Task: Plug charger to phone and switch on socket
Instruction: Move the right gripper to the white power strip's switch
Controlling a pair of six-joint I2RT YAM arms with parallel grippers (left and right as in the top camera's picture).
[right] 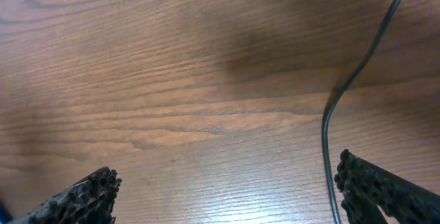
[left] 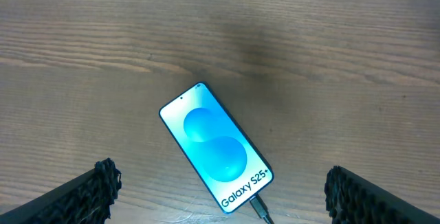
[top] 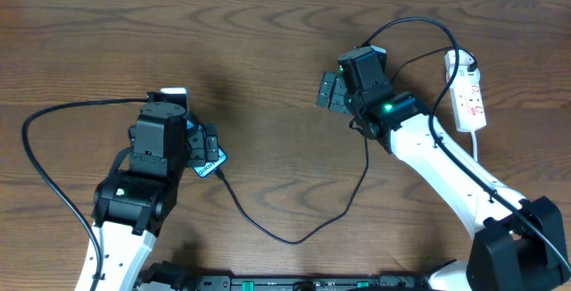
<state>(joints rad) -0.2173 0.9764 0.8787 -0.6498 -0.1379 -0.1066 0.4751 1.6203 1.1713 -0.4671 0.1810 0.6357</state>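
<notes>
Phone diagonal, charger plugged at lower-right end; left fingers, right fingers spread, empty.

The worktop is brown wood with darker streaked grain. The phone has a black frame and a light blue screen with brighter blue circles and dark lettering. The charger is black. The socket is white with red markings. The left tool has black, pebbled fingers. The right arm is white with a green light.
</notes>
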